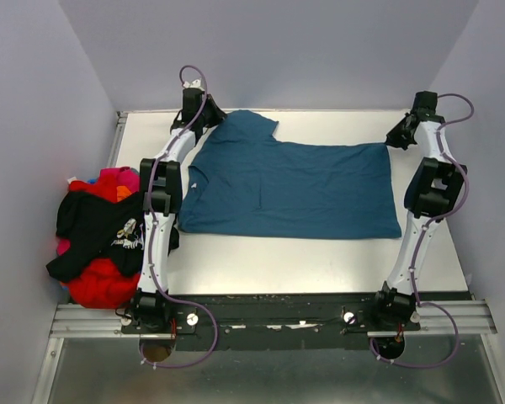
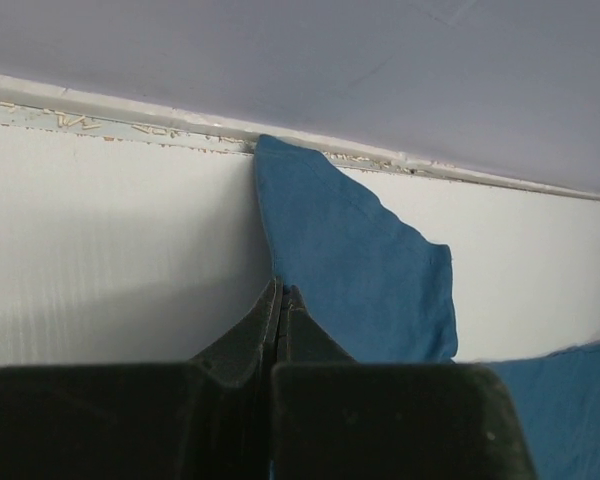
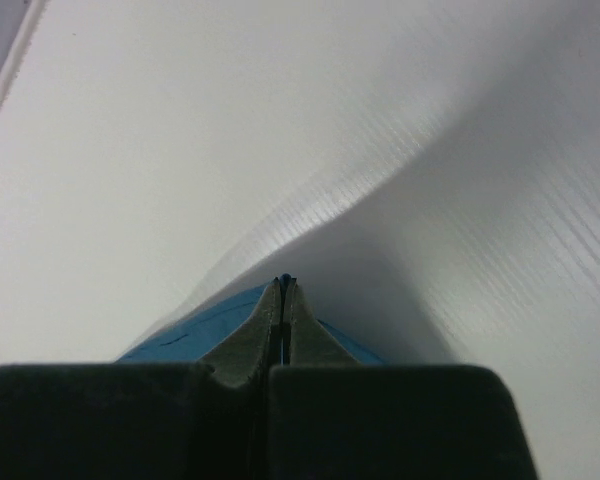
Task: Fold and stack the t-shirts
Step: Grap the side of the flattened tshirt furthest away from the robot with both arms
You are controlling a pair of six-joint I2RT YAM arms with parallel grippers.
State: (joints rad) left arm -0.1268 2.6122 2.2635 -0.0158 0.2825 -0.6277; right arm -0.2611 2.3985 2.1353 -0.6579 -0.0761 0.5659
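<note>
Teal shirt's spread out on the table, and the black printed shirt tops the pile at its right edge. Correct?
No: the pile, topped by the black printed shirt, lies at the left edge of the table, as the top external view shows. The teal shirt is spread out on it.

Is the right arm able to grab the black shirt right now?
Probably not. The right claw is shut on a far corner of the blue shirt, and the black shirt lies way over on the left side, beyond the left arm.
</note>
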